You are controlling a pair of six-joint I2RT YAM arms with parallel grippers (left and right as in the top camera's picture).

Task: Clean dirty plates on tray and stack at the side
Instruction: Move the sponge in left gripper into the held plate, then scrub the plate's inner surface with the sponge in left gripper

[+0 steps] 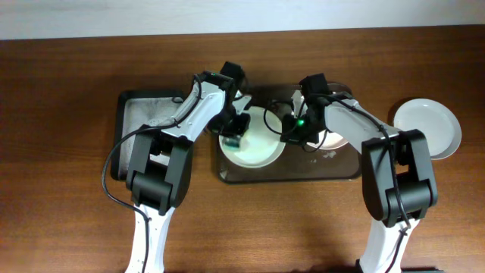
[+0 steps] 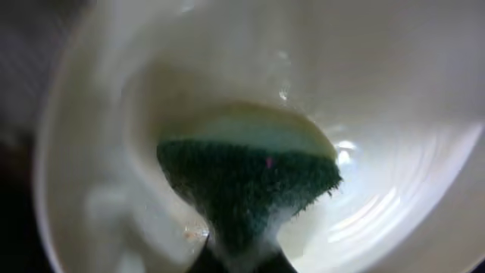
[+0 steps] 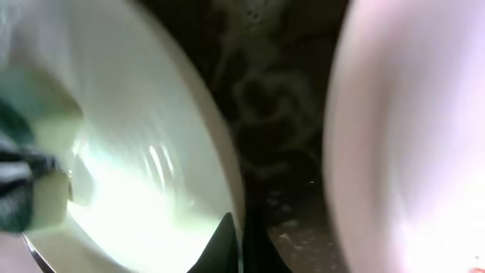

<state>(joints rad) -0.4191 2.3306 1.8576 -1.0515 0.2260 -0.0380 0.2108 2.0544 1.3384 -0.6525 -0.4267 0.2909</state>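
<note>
Scrubbing with soft sponge (image 2: 250, 182) clamped in left end effector (image 1: 233, 136), steadying glossy, likely slippery plate (image 1: 261, 148) at tray's (image 1: 303, 171) left end, stiff rim pinched by right end effector (image 1: 290, 130).

Table (image 1: 61, 91): dark brown wood, grain running left-right. Pale strip (image 1: 242, 15) beyond its far edge. On my left I see small black tray (image 1: 120, 136), rounded corners, lying flat on table, grey-white foam (image 1: 151, 114) inside. Sponge (image 2: 250, 182): dark green scouring face toward my left wrist camera, pale yellow layer behind it, narrowing toward bottom. From overhead, sponge mostly hidden, can't tell more.
</note>
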